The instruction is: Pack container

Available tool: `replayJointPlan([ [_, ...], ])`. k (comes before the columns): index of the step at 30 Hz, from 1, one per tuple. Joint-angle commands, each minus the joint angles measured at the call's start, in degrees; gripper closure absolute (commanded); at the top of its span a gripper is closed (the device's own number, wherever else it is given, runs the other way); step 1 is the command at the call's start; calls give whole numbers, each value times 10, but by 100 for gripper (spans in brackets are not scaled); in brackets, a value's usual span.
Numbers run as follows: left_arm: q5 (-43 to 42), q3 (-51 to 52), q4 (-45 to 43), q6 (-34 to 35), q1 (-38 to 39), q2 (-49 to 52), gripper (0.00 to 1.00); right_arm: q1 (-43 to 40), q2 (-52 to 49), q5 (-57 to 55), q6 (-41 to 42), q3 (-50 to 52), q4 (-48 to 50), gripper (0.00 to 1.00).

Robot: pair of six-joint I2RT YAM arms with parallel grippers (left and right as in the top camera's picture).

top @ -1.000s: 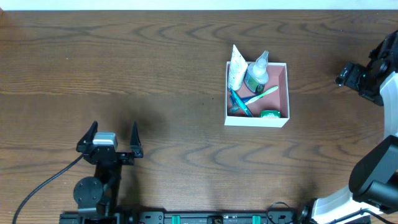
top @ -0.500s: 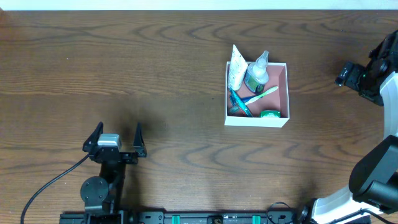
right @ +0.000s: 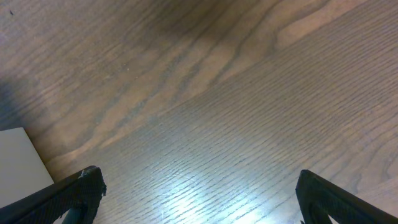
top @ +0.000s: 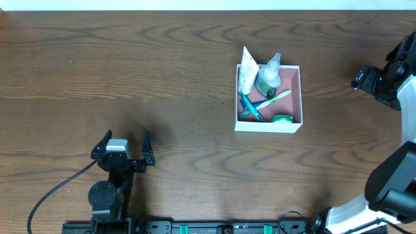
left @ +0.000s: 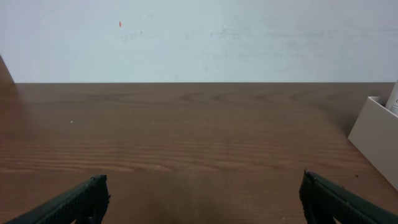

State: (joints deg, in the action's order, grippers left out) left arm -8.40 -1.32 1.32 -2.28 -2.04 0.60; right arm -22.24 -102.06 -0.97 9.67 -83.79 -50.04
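Note:
The container, a square white-walled box with a pink inside, stands right of the table's middle. In it are a white tube, a clear bottle, a blue toothbrush, a pale green toothbrush and a small green item. My left gripper hovers open and empty near the front left, far from the box. In the left wrist view its open fingertips frame bare wood around the left gripper, with the container's wall at the right edge. My right gripper is open over bare wood; the container's corner shows at its left.
The right arm stands at the table's right edge, right of the box. A black cable trails from the left arm toward the front edge. A pale wall rises behind the table's far edge.
The left arm has slid a little to the right and back toward the front edge, jaws still wide. The right arm and the box's contents have not moved.

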Motion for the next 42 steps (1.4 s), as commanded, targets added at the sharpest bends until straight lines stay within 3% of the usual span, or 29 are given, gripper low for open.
replayJointPlan([
  [1,-2,11,16,7,2,-4,2,-2,-4,-3,6,1,0,1],
  [31,-2,11,16,7,2,-4,2,-2,-2,-3,6,2,-1,1],
  [42,-2,11,16,7,2,-4,2,40,194,-3,6,83,-1,1],
])
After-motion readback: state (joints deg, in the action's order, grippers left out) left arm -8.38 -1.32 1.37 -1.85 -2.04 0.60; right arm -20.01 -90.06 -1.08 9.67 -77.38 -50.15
